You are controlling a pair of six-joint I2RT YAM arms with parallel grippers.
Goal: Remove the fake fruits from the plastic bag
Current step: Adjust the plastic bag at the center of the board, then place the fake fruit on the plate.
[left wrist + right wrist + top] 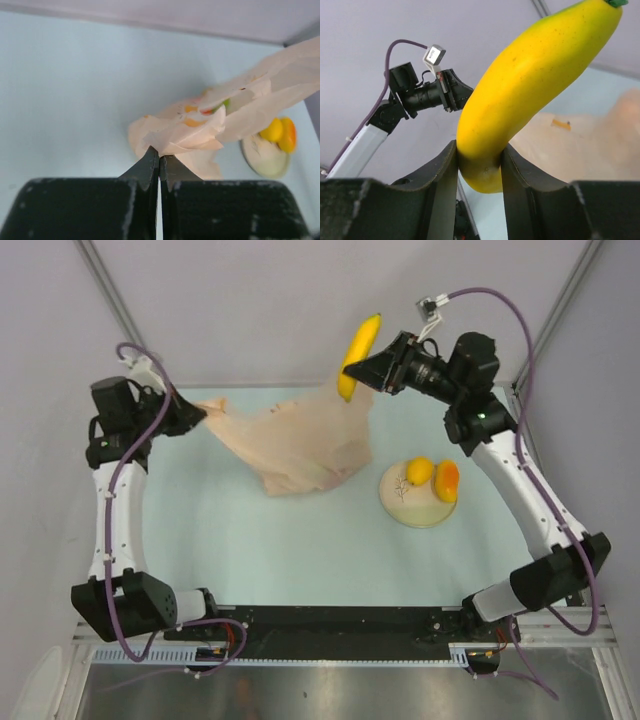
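Note:
The peach plastic bag (295,445) hangs in the air over the table's far middle. My left gripper (195,412) is shut on its left corner; in the left wrist view the pinch (159,156) holds the bag (200,130), with orange, red and green fruit showing through. My right gripper (362,368) is shut on the yellow banana (358,358), held above the bag's right end; the right wrist view shows the gripper (479,162) squeezing the banana (530,85) near its lower end. A yellow lemon (420,470) and an orange fruit (447,480) lie on the cream plate (405,505).
The plate also shows in the left wrist view (265,157) to the right of the bag. The left arm (410,97) shows in the right wrist view. Metal frame posts (110,290) stand at the back corners.

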